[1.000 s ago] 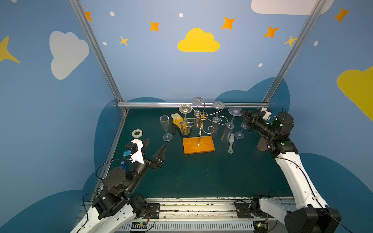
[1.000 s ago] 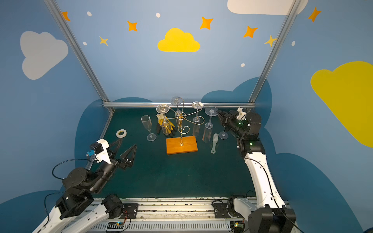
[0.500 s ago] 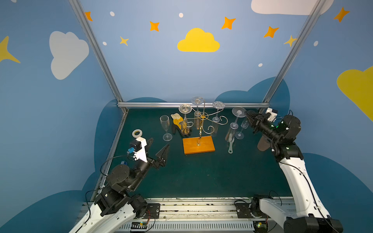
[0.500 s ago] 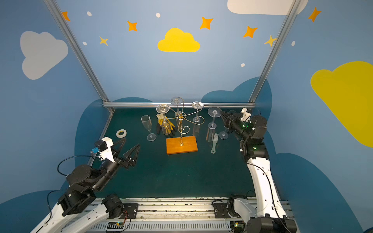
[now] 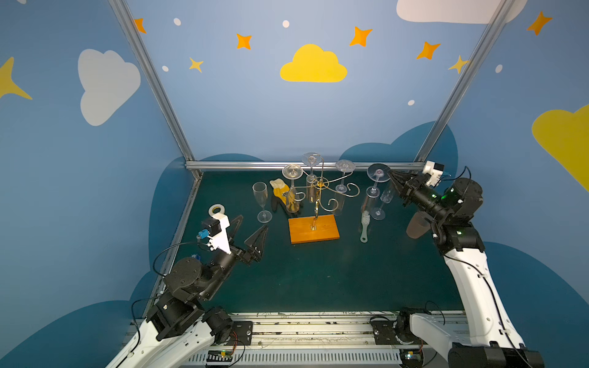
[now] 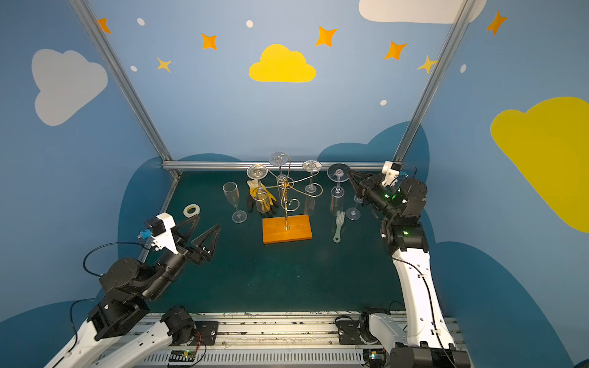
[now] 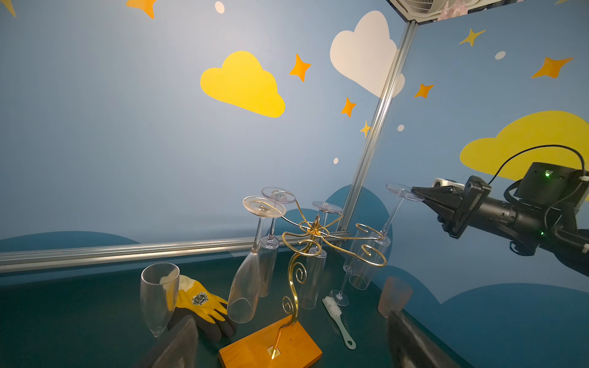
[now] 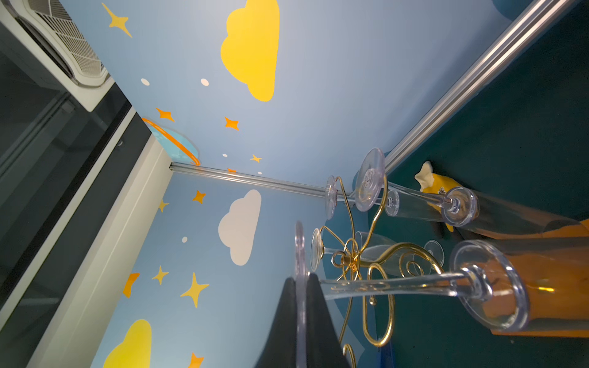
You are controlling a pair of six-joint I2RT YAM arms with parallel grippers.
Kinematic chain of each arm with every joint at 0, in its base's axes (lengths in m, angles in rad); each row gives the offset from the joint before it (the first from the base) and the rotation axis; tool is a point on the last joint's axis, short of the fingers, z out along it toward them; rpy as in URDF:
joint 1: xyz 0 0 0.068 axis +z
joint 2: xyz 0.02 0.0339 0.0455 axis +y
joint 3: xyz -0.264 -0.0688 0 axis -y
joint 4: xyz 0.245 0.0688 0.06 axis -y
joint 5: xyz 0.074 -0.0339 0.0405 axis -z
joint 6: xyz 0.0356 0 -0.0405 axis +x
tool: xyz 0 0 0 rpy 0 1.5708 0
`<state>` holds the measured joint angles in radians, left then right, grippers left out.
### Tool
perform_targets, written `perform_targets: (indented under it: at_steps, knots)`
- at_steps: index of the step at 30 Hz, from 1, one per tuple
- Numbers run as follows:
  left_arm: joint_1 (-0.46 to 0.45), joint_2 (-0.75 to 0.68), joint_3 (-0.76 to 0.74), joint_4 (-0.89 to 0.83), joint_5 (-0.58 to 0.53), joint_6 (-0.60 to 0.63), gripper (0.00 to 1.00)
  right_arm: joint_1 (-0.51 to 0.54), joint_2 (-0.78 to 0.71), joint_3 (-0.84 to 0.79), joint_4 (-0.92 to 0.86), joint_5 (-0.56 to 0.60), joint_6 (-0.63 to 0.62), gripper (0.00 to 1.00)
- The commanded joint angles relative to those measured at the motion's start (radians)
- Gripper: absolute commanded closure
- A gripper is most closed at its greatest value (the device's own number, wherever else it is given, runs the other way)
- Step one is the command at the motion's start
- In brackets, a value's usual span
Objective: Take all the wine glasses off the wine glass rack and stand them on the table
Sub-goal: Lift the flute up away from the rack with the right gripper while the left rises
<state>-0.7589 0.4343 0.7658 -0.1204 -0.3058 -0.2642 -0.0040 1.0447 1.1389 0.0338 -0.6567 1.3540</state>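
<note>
While the right pincer (image 5: pixel 391 174) clamps shut on the round foot of an upturned, flute-shaped wine glass (image 5: pixel 378 172), that glass hangs bowl-down right of centre in both top views. It sits just beside the wine glass rack (image 5: pixel 314 230), with a gap between its stem and the curled tip of the nearest gold arm. In the right wrist view the black fingers (image 8: pixel 280 318) press against both faces of the clear foot, and the stem runs away from them towards the bowl. The bowl ends near the bristle head of a pale green brush (image 5: pixel 365 227) lying on the dark green desk (image 5: pixel 318 280).

Three more clear glasses (image 5: pixel 292 171) hang upside down from the rack's arms at the centre of the frame, above its orange wooden base. Left of the rack an upright champagne flute (image 5: pixel 262 200) stands on the desk, and a yellow-and-black work glove (image 5: pixel 279 192) lies between the two. A roll of white tape (image 5: pixel 216 210) lies further left. Another stemmed glass (image 5: pixel 381 207) stands upright right of the brush, and a frosted tumbler (image 5: pixel 417 224) shows beneath the right arm. At lower left the left pincer (image 5: pixel 253 222) hovers over the desk with its jaws spread wide, gripping nothing and well apart from the rack.
</note>
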Motion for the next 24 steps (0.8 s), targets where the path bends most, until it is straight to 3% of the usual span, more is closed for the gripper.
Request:
perform_targets:
  at_steps: [1, 17, 24]
  knots:
    - [0.005, 0.011, 0.042, 0.022, 0.034, -0.045, 0.09, -0.004, -0.014, 0.054, 0.046, -0.013, -0.08, 1.0]
    - [0.004, 0.099, 0.146, 0.07, 0.109, -0.179, 0.09, -0.004, -0.085, 0.065, 0.107, 0.014, -0.387, 1.0]
    - [0.004, 0.159, 0.187, 0.096, 0.165, -0.206, 0.09, -0.001, -0.117, 0.04, 0.139, 0.018, -0.467, 1.0]
